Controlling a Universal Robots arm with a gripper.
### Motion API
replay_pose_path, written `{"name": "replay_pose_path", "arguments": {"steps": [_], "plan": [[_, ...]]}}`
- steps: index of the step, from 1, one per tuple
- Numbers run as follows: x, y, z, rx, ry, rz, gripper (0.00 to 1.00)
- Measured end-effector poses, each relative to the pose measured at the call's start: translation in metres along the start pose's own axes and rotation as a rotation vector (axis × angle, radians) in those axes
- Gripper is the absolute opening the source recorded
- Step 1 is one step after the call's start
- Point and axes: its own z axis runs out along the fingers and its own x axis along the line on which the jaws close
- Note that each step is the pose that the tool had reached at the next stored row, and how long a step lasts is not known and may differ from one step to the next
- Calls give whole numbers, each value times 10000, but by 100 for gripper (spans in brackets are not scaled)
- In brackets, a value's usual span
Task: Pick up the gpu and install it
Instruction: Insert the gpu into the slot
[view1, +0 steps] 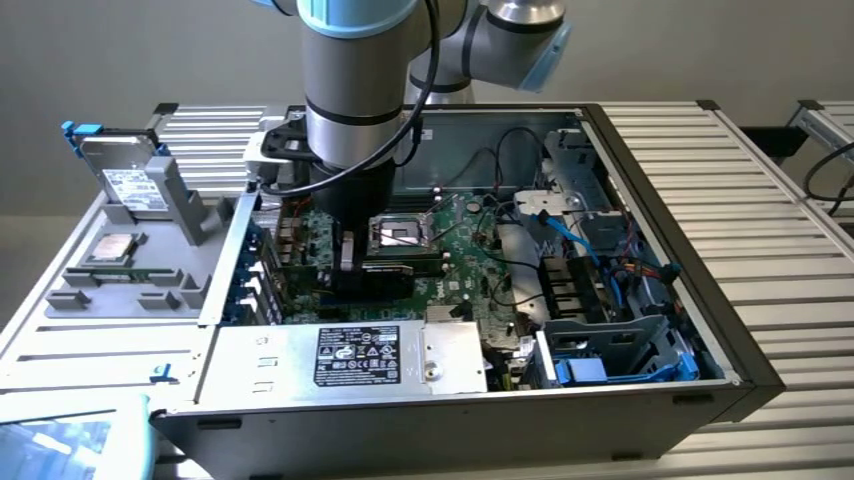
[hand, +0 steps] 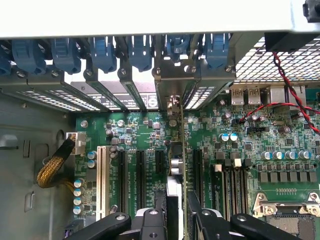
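Gripping the gpu edge-on, the gripper has its fingers closed on the card's top edge. The card stands upright over a slot on the motherboard, its bracket lined up with the rear openings. Pick-up is done. Whether the card is fully seated cannot be told. The arm reaches down into the open case.

Expansion slots beside the gpu lie open; blue latches crowd the case wall.
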Motion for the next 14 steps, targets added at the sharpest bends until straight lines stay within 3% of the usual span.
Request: {"name": "replay_pose_path", "arguments": {"steps": [4, 5, 7, 8, 12, 14], "plan": [[-1, 2, 5, 3, -11, 6, 29], [-1, 1, 4, 4, -7, 5, 35], [0, 0, 1, 1, -1, 0, 35], [0, 0, 0, 0, 1, 1, 42], [0, 0, 0, 0, 2, 1, 42], [0, 6, -53, -10, 9, 2, 42]]}}
